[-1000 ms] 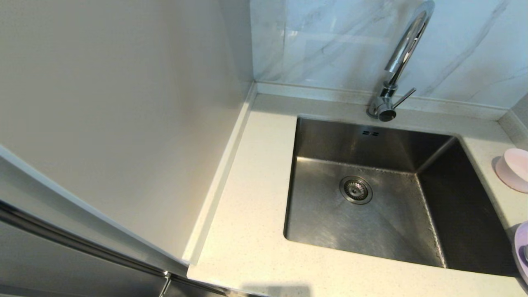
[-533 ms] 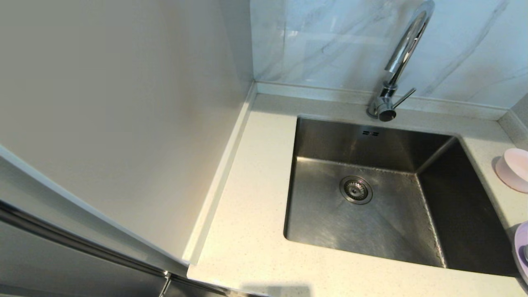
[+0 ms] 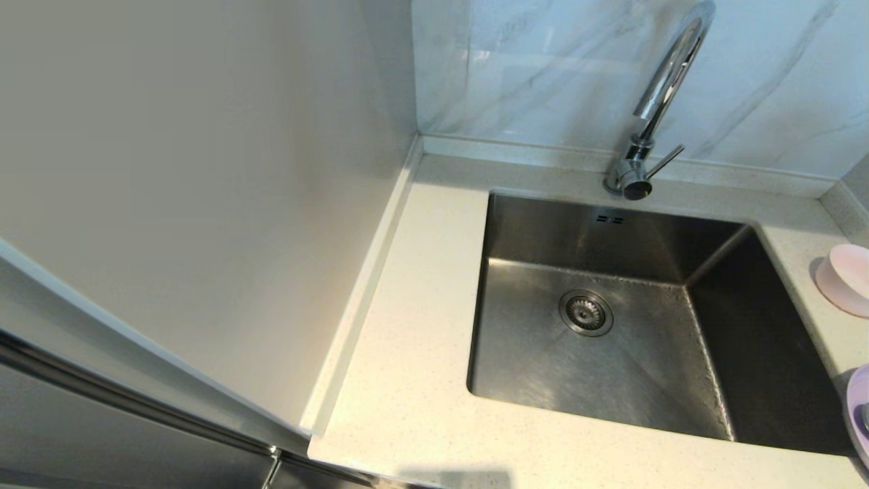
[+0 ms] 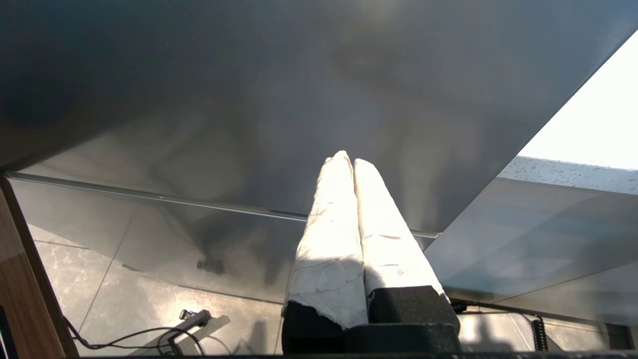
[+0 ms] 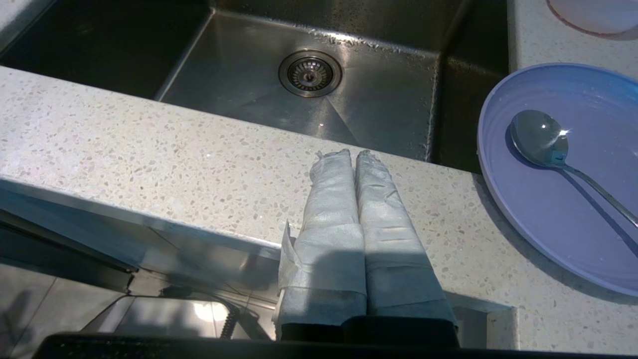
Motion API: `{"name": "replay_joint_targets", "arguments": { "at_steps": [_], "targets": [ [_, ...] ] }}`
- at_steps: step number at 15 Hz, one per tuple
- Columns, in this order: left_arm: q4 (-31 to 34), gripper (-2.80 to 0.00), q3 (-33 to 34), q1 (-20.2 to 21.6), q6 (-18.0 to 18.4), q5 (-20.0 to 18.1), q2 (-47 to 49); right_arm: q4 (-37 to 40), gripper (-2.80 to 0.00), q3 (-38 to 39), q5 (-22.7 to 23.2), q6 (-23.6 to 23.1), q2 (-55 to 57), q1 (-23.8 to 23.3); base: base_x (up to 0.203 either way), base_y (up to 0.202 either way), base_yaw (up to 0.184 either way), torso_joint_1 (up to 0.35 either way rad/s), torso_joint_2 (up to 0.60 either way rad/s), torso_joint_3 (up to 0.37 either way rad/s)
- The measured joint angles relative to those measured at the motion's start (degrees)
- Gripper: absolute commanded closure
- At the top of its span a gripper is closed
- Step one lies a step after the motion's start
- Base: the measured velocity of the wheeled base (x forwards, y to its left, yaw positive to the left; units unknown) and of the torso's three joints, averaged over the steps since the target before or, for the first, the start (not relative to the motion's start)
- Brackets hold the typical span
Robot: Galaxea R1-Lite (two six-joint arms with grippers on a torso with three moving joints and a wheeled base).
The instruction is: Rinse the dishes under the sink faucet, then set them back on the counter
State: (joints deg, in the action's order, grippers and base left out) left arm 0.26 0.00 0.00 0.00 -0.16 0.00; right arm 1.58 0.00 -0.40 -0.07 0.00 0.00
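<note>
Two grippers, both with fingers pressed together and holding nothing. Left gripper [image 4: 347, 158] hangs parked above the desk's height, by the cabinet front. Right gripper [image 5: 347, 153] sits at the desk's front edge, just short of the sink [image 5: 239, 94]. The plate [image 5: 558, 219] lies off to its right on the desk [image 5: 149, 144], with the spoon [image 5: 541, 137] in it, handle running toward the front-right. The bowl [image 3: 845, 277] sits further back. The right arm's nearer, I'd say.

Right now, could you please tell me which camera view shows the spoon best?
The right wrist view: the spoon lies in full sight on the lavender plate. The head view catches only a grey sliver at its edge; the left wrist view shows none of it.
</note>
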Motion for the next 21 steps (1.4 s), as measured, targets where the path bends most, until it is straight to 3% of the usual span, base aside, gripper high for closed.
{"name": "replay_joint_targets", "arguments": {
  "at_steps": [21],
  "targets": [
    [-0.02,0.00,0.00,0.00,0.00,-0.05,0.00,0.00,0.00,0.00,0.00,0.02,0.00,0.00,0.000,0.000,0.000,0.000,0.00,0.000]
  ]
}}
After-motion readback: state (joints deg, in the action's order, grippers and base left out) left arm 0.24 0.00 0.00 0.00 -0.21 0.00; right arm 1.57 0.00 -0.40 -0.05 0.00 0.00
